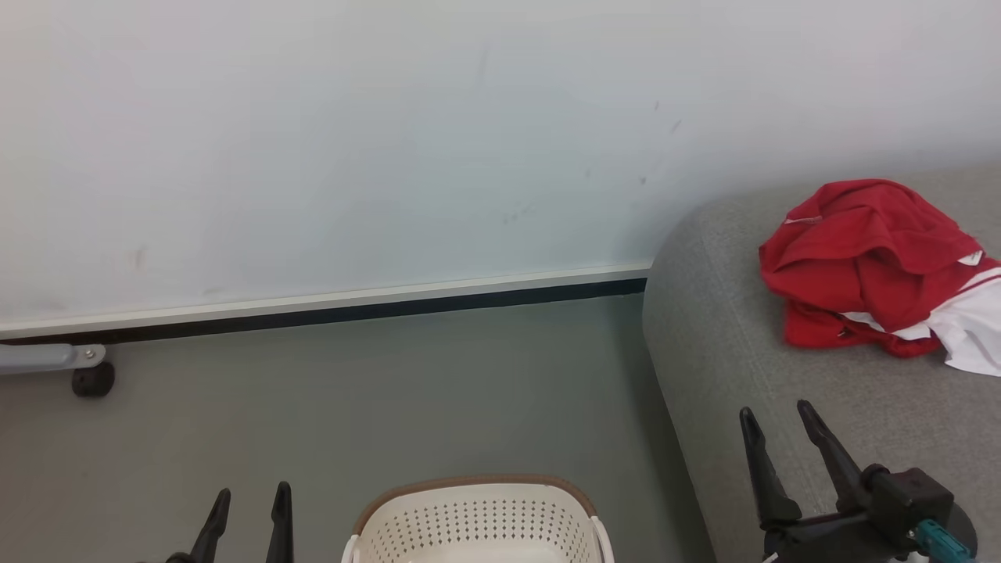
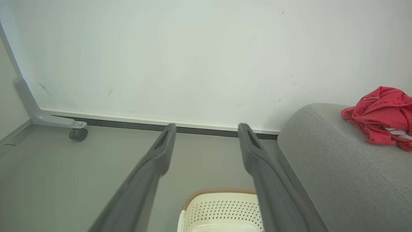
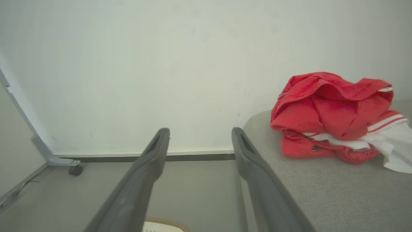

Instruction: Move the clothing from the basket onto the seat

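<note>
The red clothing (image 1: 868, 262) with white trim lies crumpled on the grey seat (image 1: 727, 352) at the right; it also shows as clothing (image 2: 383, 116) and clothing (image 3: 328, 116) in the wrist views. The cream basket (image 1: 477, 520) with its brown rim stands on the floor at the bottom centre; what shows of its inside holds no fabric. My left gripper (image 1: 249, 500) is open, left of the basket. My right gripper (image 1: 778, 418) is open over the seat's front part, short of the clothing. Neither has anything between its fingers.
A pale wall panel (image 1: 391, 156) on a wheeled foot with a black castor (image 1: 92, 379) stands behind the grey floor (image 1: 352, 391). The seat's rounded corner (image 2: 299, 129) lies just right of the basket (image 2: 222, 211).
</note>
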You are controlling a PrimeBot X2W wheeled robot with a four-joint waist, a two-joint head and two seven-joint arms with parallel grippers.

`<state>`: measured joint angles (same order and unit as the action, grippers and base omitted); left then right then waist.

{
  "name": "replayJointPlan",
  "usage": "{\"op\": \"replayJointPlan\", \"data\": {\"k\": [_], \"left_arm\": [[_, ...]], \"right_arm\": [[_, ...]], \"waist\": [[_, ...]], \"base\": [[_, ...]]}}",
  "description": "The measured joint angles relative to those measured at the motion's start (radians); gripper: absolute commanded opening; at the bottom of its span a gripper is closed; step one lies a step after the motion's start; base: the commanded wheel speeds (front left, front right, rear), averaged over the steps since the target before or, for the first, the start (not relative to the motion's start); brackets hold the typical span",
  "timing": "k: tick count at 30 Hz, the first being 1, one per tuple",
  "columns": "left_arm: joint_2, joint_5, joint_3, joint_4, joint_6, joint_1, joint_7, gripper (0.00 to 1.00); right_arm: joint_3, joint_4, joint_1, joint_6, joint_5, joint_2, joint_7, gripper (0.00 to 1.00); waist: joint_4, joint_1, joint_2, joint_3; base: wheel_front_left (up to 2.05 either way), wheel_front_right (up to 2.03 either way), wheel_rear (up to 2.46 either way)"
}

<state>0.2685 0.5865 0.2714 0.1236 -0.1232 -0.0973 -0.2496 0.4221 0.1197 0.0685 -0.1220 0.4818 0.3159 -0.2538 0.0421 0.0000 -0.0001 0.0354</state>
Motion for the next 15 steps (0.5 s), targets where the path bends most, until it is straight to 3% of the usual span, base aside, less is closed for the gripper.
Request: {"op": "replayJointPlan", "data": {"k": [15], "left_arm": [[-0.018, -0.077, -0.037, -0.035, -0.001, -0.028, 0.0, 1.0]], "right_arm": [[-0.074, -0.076, -0.063, -0.002, -0.055, -0.007, 0.0, 1.0]], "waist": [[0.019, 0.0, 0.0002, 0.011]], "base": [[0.0, 0.0, 0.0]]}}
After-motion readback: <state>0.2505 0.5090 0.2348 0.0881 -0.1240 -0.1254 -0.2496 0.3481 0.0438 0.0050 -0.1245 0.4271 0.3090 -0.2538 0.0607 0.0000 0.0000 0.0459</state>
